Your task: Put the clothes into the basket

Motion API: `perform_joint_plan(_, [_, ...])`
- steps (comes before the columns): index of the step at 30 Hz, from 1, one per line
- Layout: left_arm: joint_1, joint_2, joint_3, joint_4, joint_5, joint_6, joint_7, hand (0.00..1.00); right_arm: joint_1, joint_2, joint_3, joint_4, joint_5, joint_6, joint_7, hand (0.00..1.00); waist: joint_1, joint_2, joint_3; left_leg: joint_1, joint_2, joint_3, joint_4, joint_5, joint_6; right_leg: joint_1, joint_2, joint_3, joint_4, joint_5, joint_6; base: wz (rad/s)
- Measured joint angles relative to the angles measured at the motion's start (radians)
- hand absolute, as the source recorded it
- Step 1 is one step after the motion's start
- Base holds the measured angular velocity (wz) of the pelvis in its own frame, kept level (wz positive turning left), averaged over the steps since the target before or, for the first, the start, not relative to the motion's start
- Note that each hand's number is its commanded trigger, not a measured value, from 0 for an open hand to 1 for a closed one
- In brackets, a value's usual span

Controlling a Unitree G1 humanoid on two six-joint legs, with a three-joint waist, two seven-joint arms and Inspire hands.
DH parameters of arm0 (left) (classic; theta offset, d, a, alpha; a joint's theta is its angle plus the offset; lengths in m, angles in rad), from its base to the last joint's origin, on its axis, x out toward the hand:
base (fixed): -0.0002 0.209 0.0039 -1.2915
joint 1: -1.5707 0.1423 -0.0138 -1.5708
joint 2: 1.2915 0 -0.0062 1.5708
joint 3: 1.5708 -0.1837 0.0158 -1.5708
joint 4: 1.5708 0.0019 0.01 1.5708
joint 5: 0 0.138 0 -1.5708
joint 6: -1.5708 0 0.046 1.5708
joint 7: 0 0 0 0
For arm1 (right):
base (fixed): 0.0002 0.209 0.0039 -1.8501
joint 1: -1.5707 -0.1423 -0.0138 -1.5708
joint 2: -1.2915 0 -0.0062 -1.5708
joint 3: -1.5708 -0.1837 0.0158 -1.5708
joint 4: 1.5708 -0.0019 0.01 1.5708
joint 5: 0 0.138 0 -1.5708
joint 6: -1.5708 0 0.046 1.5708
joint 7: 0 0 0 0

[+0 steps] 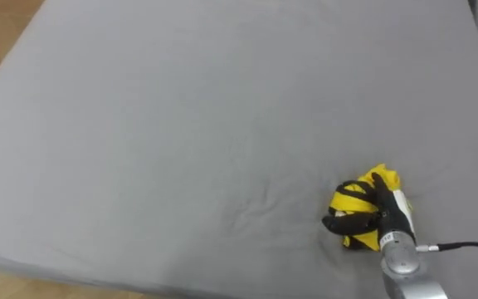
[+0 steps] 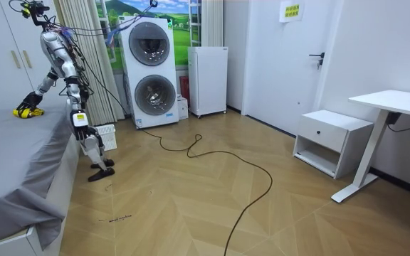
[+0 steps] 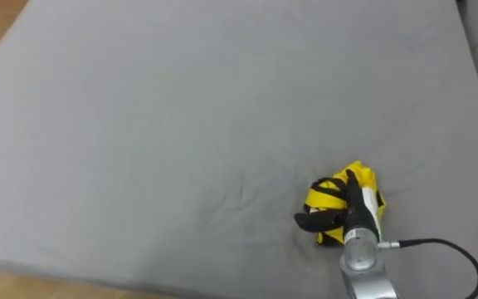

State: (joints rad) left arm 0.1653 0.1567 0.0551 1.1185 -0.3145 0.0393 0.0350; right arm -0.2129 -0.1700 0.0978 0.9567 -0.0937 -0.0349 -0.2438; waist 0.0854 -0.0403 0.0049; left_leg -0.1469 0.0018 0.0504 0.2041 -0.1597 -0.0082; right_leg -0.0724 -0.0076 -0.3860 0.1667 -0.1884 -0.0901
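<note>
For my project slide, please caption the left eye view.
Right robot hand rests open on a crumpled yellow garment on the grey bed.

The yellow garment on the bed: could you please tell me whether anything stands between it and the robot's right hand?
Nothing visible does. The right hand lies on the yellow garment, its fingers open over it, on the grey bed.

Resting the open right hand on a crumpled yellow garment [image 3: 325, 196], with dark fingers [image 3: 309, 222] spread over it, low and right on a grey bed sheet [image 3: 181, 108]. Faintly creased just left of it.
</note>
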Motion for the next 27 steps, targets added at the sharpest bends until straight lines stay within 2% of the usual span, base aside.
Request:
perform_joint_plan(1, [0.0,0.0,0.0,0.0,0.001,0.0,0.002,0.0,-0.003,0.0,0.0,0.014,-0.011,0.0,0.0,1.0,-0.001,0.001,-0.0004,0.0,-0.001,0.0,0.001,0.0,0.0,0.002,-0.001,-0.001,0.0,-0.001,0.001,0.16])
perform_joint_plan(4, [0.001,0.0,-0.008,0.001,0.002,0.006,0.01,0.0,-0.003,-0.008,-0.001,0.053,-0.062,-0.001,-0.008,1.0,0.001,0.001,-0.0042,0.0,-0.006,-0.003,0.002,0.002,0.003,0.01,-0.003,-0.008,-0.007,-0.004,0.006,0.13])
perform_joint_plan(9, [0.004,0.001,-0.009,0.001,0.025,0.025,0.022,0.0,0.024,-0.053,-0.004,0.087,-0.095,-0.001,-0.04,1.0,0.014,0.003,-0.0079,0.015,-0.013,-0.001,0.002,0.003,0.006,0.029,-0.007,0.002,-0.016,-0.006,0.014,0.07])
perform_joint_plan(12, [0.003,0.005,-0.013,0.001,0.039,0.025,0.021,0.0,0.037,-0.066,-0.014,0.099,-0.108,-0.001,-0.044,1.0,0.014,0.006,-0.0094,0.019,-0.015,0.0,0.002,0.003,0.006,0.035,-0.009,0.001,-0.017,-0.008,0.017,0.0])
perform_joint_plan(17, [0.002,0.011,-0.019,0.001,0.046,0.025,0.023,0.0,0.042,-0.07,-0.025,0.128,-0.085,0.003,-0.051,1.0,0.003,0.011,-0.009,0.032,-0.015,0.001,-0.01,0.003,0.006,0.042,-0.008,0.001,-0.017,-0.009,0.018,0.0])
perform_joint_plan(20, [0.003,0.012,-0.019,0.0,0.048,0.025,0.024,0.0,0.053,-0.069,-0.043,0.128,-0.055,0.003,-0.051,1.0,0.001,0.018,-0.0027,0.055,-0.017,0.001,-0.018,0.003,0.006,0.063,-0.009,0.005,-0.021,-0.011,0.022,-0.01])
perform_joint_plan(25, [-0.009,0.01,-0.019,-0.008,0.048,0.025,0.036,0.0,0.055,-0.068,-0.043,0.106,-0.009,0.016,-0.028,1.0,0.002,-0.001,-0.0041,0.071,-0.017,0.008,-0.019,0.003,0.006,0.079,-0.008,0.022,-0.032,-0.012,0.022,-0.06])
perform_joint_plan(27, [-0.012,0.011,-0.019,-0.023,0.044,0.025,0.043,0.0,0.068,-0.067,-0.043,0.071,-0.001,0.031,-0.011,1.0,0.0,-0.013,-0.0023,0.081,-0.016,0.028,-0.021,0.003,0.006,0.082,-0.008,0.037,-0.03,-0.012,0.022,-0.18])
